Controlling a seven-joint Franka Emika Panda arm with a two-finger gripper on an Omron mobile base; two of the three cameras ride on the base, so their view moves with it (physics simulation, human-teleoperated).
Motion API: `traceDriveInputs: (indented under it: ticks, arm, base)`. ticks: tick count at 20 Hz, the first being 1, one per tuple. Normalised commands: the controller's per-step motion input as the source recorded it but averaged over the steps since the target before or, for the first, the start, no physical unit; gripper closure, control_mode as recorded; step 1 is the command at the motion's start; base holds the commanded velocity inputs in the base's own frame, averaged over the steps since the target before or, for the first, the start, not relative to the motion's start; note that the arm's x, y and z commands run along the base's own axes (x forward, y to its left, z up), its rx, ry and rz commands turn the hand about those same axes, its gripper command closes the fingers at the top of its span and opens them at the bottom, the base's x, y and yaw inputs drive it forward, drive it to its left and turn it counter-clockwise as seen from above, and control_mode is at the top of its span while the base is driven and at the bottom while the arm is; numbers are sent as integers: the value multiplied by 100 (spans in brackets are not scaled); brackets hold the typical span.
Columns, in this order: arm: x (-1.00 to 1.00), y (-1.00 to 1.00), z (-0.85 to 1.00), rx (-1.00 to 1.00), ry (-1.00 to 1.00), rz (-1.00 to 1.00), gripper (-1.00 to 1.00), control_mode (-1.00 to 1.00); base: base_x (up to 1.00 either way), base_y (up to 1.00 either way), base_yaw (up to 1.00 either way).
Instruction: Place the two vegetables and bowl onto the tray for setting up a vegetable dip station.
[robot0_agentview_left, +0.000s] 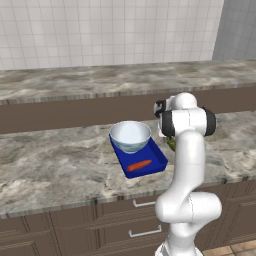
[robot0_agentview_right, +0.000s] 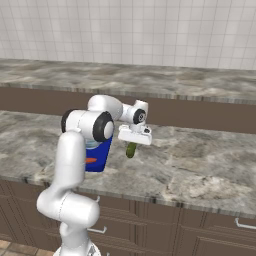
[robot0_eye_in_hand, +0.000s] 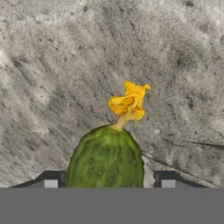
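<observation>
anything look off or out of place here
Nothing is spilled or damaged. The bowl and carrot sit in the tray. The cucumber hangs in the tool above the counter, beside the tray.

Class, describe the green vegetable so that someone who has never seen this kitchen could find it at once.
Start at the marble counter, then find the blue tray holding a bowl and a carrot. Just beside the tray, the gripper holds the cucumber above the counter. It is dark green, bumpy, and tipped with a yellow flower.
</observation>
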Motion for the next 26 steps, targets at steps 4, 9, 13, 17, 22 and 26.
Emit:
traceDriveInputs:
  ticks: [4, 9, 13, 17, 22, 26]
  arm:
    - [-2, -1, 0, 0, 0, 0, 100, -100]
    - [-10, -1, 3, 0, 0, 0, 100, -100]
    - [-21, 0, 15, 0, 0, 0, 100, -100]
    - [-32, 0, 19, 2, 0, 2, 100, -100]
    - [-37, 0, 19, 3, -4, 9, 100, -100]
    - [-41, 1, 18, 1, -4, 10, 100, -100]
  base:
    - [0, 0, 0]
    - [0, 0, 0]
    - [0, 0, 0]
    - [0, 0, 0]
    - [0, 0, 0]
    - [0, 0, 0]
